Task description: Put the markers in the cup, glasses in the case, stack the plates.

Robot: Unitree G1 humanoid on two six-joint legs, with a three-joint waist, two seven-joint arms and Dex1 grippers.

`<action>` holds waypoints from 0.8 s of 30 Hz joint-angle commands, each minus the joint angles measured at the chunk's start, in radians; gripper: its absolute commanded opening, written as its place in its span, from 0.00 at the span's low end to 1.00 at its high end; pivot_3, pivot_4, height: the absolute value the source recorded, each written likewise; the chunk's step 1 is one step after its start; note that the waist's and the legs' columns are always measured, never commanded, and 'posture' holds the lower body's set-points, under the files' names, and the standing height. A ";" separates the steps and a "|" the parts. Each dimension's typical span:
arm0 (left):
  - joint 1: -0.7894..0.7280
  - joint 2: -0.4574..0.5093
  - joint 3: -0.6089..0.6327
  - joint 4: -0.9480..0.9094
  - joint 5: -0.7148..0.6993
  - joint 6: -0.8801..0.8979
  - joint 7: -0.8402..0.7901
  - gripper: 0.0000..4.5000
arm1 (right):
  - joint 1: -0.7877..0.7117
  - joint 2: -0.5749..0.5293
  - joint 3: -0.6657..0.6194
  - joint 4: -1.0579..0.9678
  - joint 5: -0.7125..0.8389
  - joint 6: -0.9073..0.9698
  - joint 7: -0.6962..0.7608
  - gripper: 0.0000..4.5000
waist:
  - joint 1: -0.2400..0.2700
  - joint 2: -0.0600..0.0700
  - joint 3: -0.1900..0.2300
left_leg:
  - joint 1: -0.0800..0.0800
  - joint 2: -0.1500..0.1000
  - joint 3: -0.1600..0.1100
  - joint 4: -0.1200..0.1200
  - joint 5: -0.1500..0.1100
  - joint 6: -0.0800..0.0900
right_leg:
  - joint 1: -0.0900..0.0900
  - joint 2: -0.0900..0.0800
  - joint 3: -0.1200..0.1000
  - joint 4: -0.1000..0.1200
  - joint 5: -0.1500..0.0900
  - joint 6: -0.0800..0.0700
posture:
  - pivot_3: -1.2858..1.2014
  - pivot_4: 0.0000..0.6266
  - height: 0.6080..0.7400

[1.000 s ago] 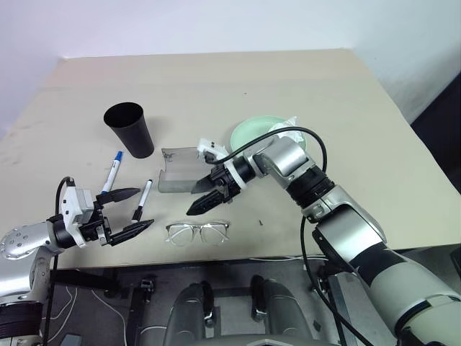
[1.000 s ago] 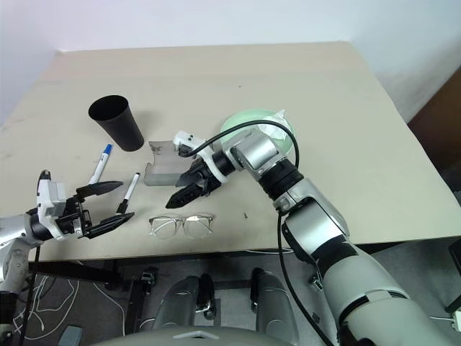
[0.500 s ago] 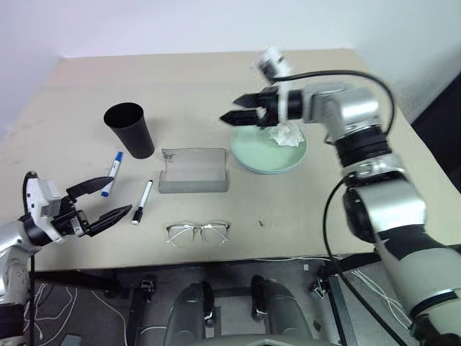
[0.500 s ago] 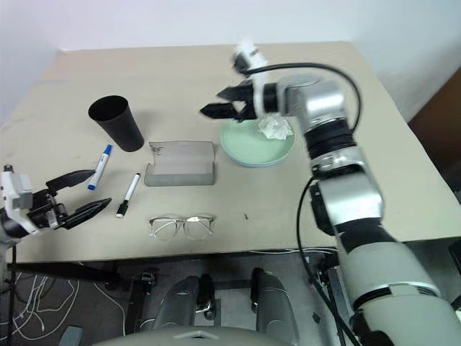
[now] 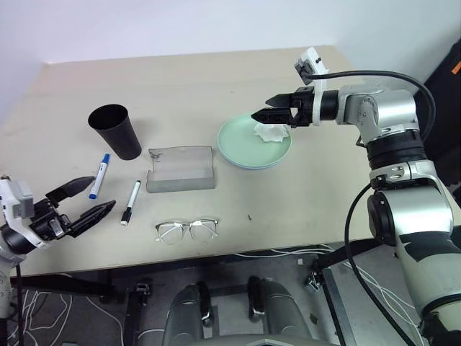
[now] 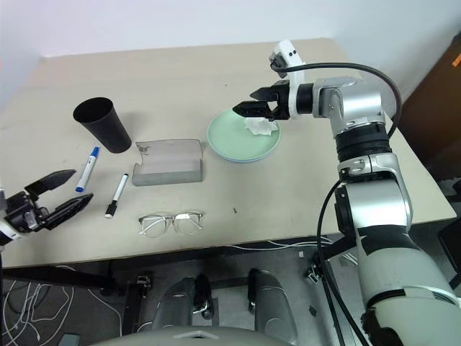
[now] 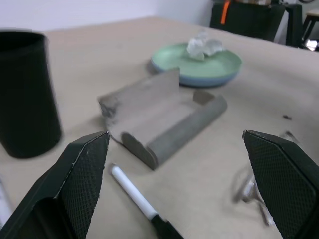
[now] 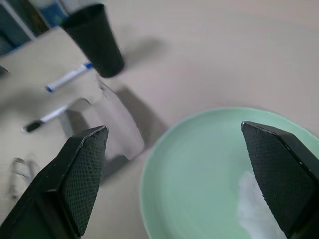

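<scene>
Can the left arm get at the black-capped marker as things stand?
Probably yes. The left gripper hangs open beside the black-capped marker, with only bare table between them; the blue-capped marker lies farther back.

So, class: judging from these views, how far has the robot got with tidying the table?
Plates look stacked: the mint green plate sits on a blue one, white tissue on top. Nothing is in hand: the open right gripper hovers over that plate, the open left gripper is empty. Left: both white markers lie beside the black cup; the wire-rimmed glasses lie outside the open grey case.
</scene>
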 commanded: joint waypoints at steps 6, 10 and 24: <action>-0.064 0.006 -0.003 0.031 0.032 -0.040 -0.023 1.00 | 0.077 0.025 0.011 -0.172 0.024 0.034 -0.007 1.00 | -0.012 0.001 0.001 | -0.001 0.003 -0.006 0.003 0.004 -0.005 | 0.006 0.002 -0.006 -0.002 0.004 0.004 | 0.52 0.24 1.00; -0.089 0.011 -0.011 0.056 0.046 -0.052 -0.038 1.00 | 0.088 0.044 0.019 -0.189 0.024 0.034 -0.018 1.00 | -0.008 0.001 0.001 | -0.002 0.006 -0.005 0.008 0.004 -0.005 | 0.006 0.004 -0.006 -0.002 0.004 0.004 | 0.52 0.24 1.00; -0.129 0.007 -0.047 0.061 0.081 -0.050 -0.039 1.00 | 0.152 0.081 0.060 -0.308 0.058 0.074 0.007 1.00 | -0.008 0.001 0.000 | -0.003 0.006 -0.002 0.007 0.004 -0.005 | 0.004 0.004 -0.005 -0.003 0.006 0.001 | 0.52 0.24 1.00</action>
